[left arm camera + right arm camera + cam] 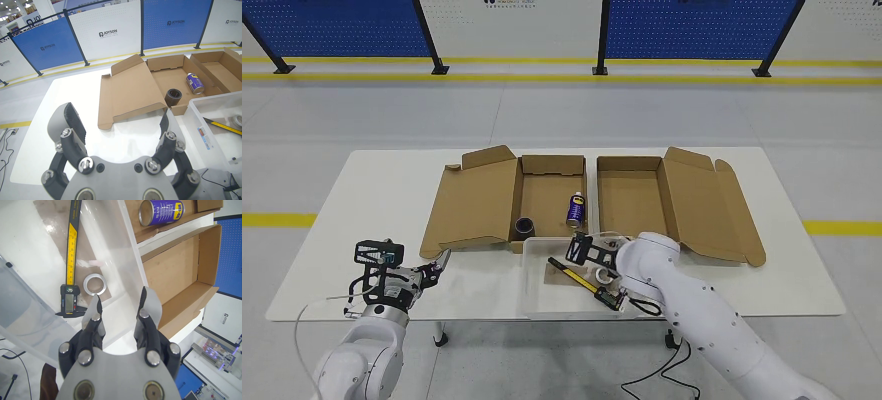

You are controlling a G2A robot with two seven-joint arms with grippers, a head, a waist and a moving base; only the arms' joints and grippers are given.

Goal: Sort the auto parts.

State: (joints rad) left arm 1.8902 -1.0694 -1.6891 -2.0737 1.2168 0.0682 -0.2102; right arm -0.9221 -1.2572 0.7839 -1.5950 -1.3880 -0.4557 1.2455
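- White table [362, 200]: clear bin [528, 280] at the front edge.
- Left cardboard box [547, 200]: spray can [575, 210], black cylinder [524, 228].
- Bin: caliper [582, 278], metal ring [85, 284].
- My right gripper [121, 292]: fingers apart, empty, over the bin near the ring.
- My left gripper [118, 107]: fingers apart, empty, over bare table.

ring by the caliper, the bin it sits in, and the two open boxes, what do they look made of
Ring: likely bare metal, steel or aluminium; silvery with a dull machined sheen. Bin: clear plastic, glossy; the table shows through its wall. Left box and right box: brown cardboard, matte, with creased fold lines and flaps.
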